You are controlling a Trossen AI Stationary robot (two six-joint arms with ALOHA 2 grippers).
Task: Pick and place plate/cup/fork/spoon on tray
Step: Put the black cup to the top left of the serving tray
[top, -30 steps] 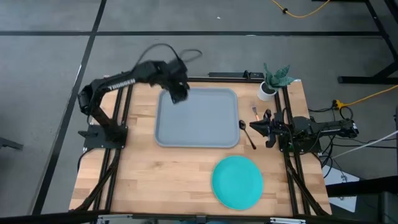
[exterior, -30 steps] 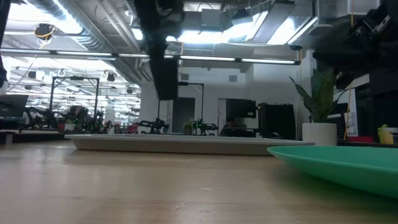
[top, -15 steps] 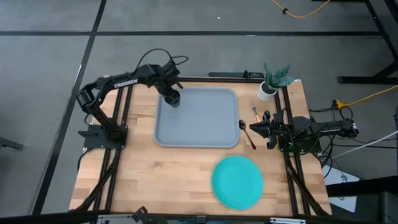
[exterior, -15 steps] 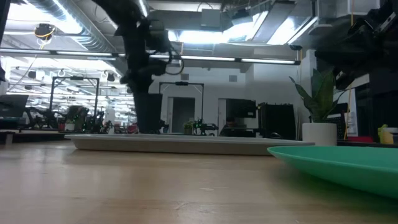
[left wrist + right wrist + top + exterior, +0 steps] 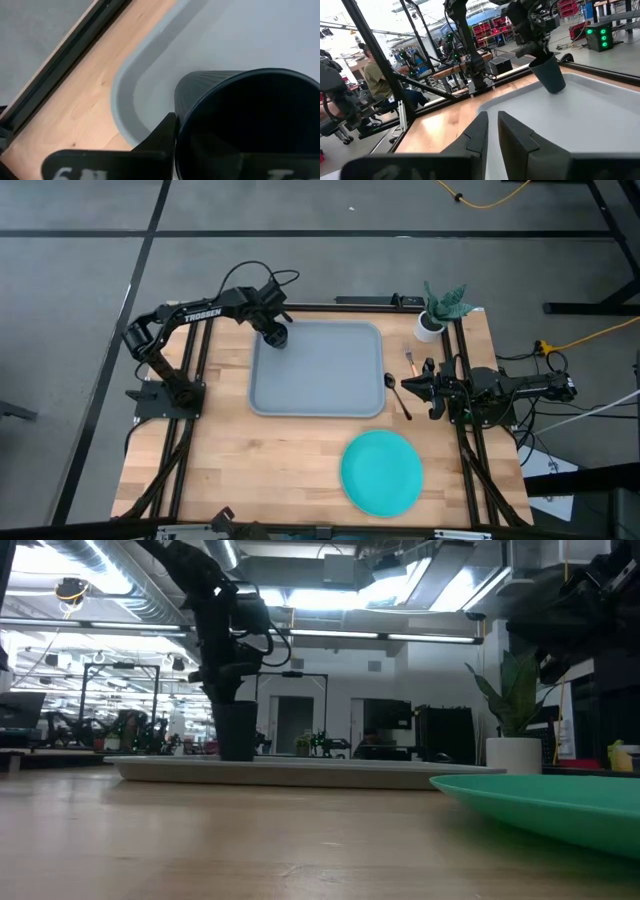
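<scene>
The dark cup [image 5: 275,336] stands upright in the far left corner of the pale grey-blue tray [image 5: 330,375], and my left gripper [image 5: 271,328] is shut on it from above. In the low view the cup's bottom [image 5: 237,754] meets the tray [image 5: 300,772]. The teal plate [image 5: 381,472] lies flat on the table near the front right. The spoon [image 5: 397,393] and the orange-handled fork [image 5: 410,360] lie on the table right of the tray. My right gripper [image 5: 405,385] waits beside them, slightly open and empty. My left gripper holds the cup by its wall near the rim [image 5: 182,117], coming from above and pointing down. One finger [image 5: 160,135] lies on the outside of the wall; the other does not show against the cup's dark inside. The cup stands upright with its bottom on the tray.
A white pot with a green plant [image 5: 432,323] stands at the table's far right corner. The tray's raised rim [image 5: 122,95] curves close beside the cup. Bare wood lies in front of the tray and at the left. A person sits in the room beyond the table [image 5: 375,80].
My left gripper has gone down and a little toward the table's left edge with the cup. The cup hung clear above the tray a second ago and now stands on the tray's far left corner.
</scene>
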